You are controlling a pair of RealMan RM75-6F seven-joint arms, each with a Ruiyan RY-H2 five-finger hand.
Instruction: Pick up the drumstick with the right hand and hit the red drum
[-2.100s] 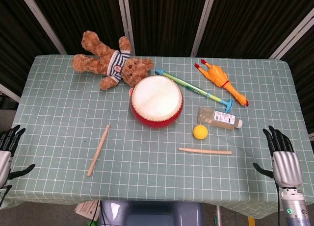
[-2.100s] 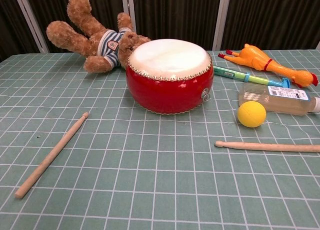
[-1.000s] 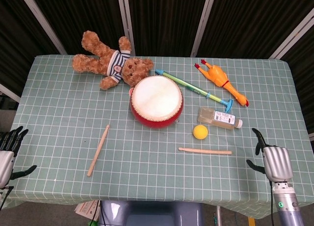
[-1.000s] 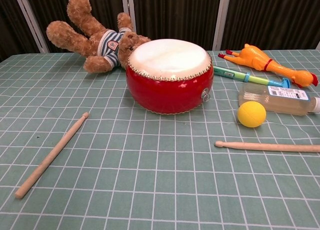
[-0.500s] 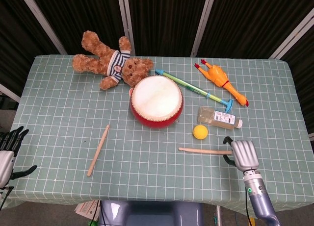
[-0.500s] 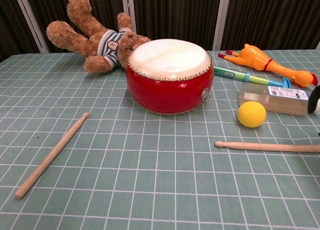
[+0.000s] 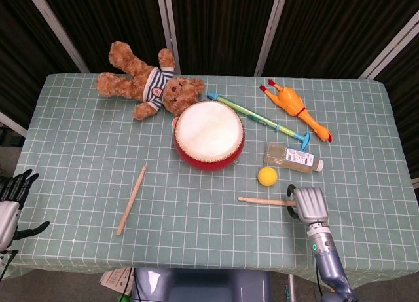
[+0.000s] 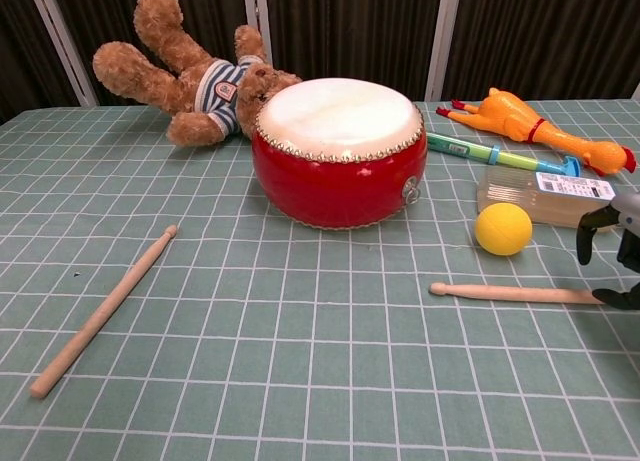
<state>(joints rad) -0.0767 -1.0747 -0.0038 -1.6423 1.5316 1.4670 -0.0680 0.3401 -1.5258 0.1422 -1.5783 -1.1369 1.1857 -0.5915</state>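
The red drum (image 7: 209, 137) with its pale skin stands mid-table, and the chest view shows its red side (image 8: 335, 186). A wooden drumstick (image 7: 265, 201) lies flat to the right of it, just below a yellow ball (image 7: 266, 176). My right hand (image 7: 309, 204) hovers over that stick's right end, palm down, holding nothing. In the chest view the same drumstick (image 8: 510, 293) runs under the right hand (image 8: 618, 253), whose dark fingers (image 8: 588, 231) are spread on either side of it. My left hand (image 7: 9, 200) hangs open off the table's left edge.
A second drumstick (image 7: 131, 200) lies at the front left. A teddy bear (image 7: 147, 82) sits behind the drum. A clear bottle (image 7: 293, 156), a green-blue stick toy (image 7: 255, 117) and a rubber chicken (image 7: 294, 109) crowd the right rear.
My right hand has travelled left from the table's right edge and now sits over the right end of the drumstick. The left hand and all objects stayed put.
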